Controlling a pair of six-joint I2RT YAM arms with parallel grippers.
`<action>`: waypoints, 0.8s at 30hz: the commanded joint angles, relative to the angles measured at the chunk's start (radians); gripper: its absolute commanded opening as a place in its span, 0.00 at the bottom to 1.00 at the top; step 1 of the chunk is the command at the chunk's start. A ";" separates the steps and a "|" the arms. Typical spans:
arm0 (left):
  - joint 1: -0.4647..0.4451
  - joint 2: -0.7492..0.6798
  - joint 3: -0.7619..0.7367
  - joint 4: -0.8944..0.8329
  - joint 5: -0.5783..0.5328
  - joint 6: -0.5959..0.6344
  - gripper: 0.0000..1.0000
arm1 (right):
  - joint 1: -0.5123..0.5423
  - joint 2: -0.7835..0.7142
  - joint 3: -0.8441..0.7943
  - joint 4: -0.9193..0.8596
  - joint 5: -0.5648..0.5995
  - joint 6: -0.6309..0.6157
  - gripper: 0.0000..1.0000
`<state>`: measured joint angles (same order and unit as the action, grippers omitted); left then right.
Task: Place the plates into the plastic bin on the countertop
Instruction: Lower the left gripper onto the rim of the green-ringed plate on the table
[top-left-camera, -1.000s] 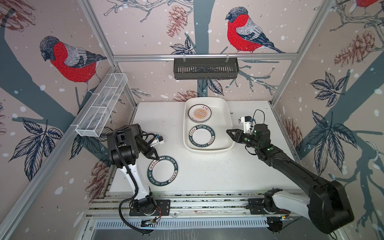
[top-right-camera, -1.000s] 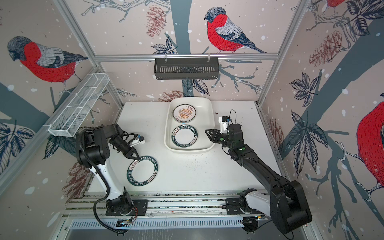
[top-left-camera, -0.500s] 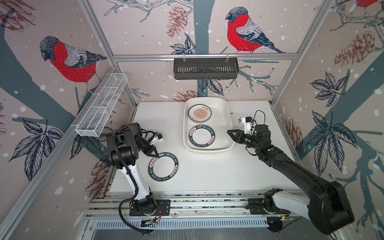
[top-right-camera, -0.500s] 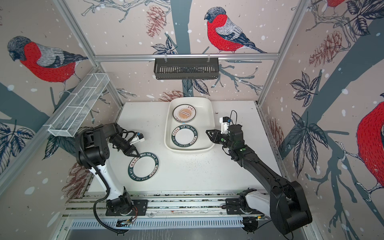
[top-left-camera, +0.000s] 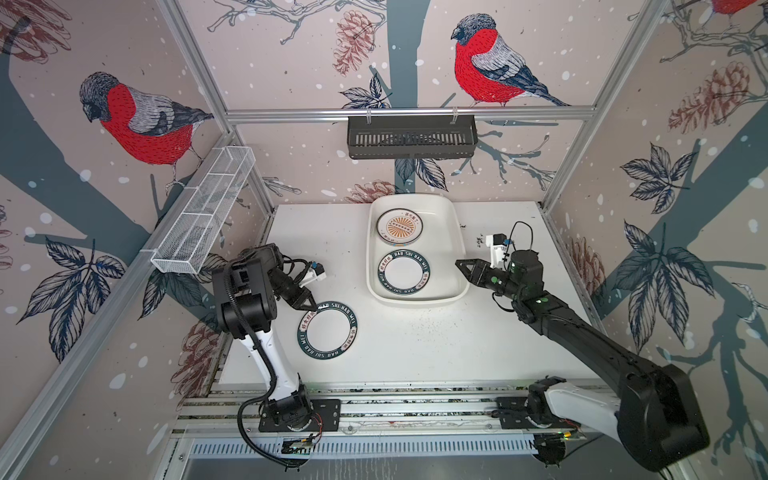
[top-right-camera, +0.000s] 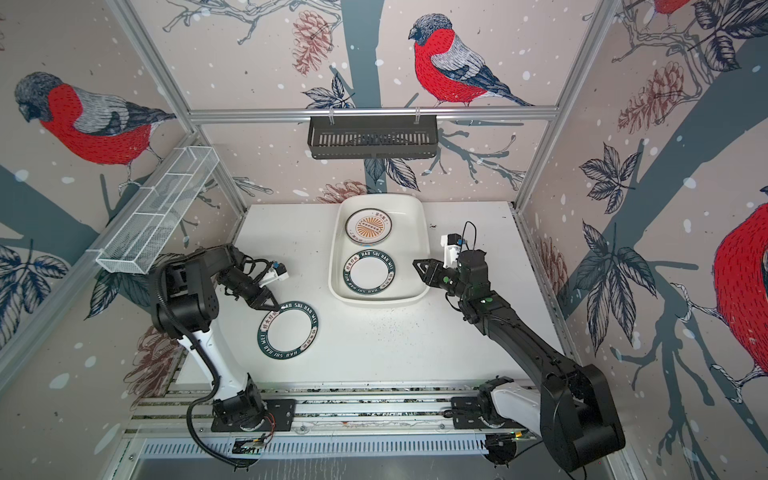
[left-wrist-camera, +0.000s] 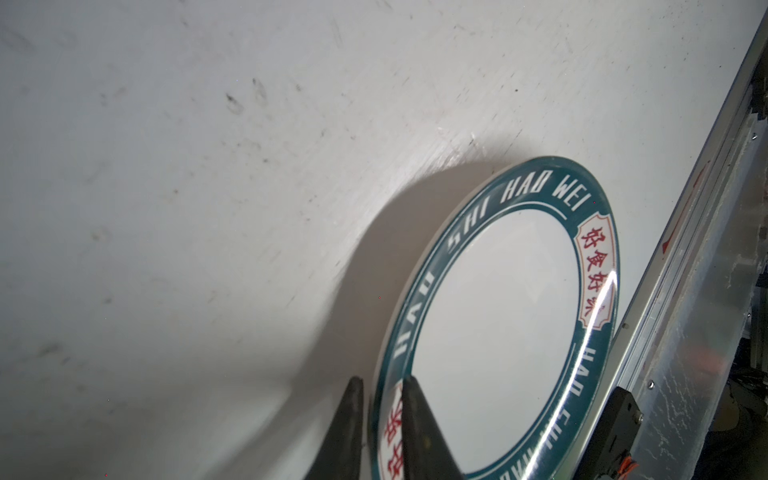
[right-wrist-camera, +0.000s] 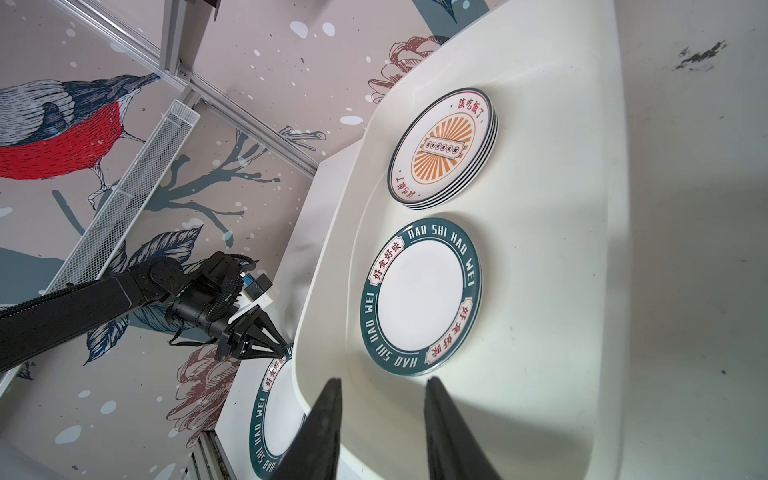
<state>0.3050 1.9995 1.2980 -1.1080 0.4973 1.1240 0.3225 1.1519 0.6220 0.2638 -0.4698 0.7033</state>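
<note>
Left wrist view: straddles rim of lettered plate (left-wrist-camera: 498, 332) with left end effector (left-wrist-camera: 382, 382), clamp uncertain, for an edge lift; holds right end effector (right-wrist-camera: 383, 380) open beside plastic bin (right-wrist-camera: 561, 249).

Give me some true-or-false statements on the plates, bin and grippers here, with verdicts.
One lettered plate lies on the countertop, outside the bin. True.
The bin is empty. False: it holds a stack of sunburst plates and another lettered plate.
The right gripper holds a plate. False: it is open, empty, beside the bin.
The left gripper is at the rim of the plate on the countertop. True.
</note>
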 joint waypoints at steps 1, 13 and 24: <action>0.003 0.011 0.001 -0.037 0.008 0.020 0.25 | -0.001 -0.006 -0.004 0.032 -0.004 0.002 0.35; 0.003 0.053 0.021 -0.067 -0.005 0.036 0.30 | -0.007 -0.017 -0.020 0.043 -0.006 0.010 0.35; 0.003 0.045 0.007 -0.070 0.017 0.036 0.19 | -0.007 -0.015 -0.028 0.058 -0.006 0.018 0.35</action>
<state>0.3058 2.0480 1.3094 -1.1545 0.5014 1.1412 0.3176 1.1385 0.5953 0.2771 -0.4702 0.7109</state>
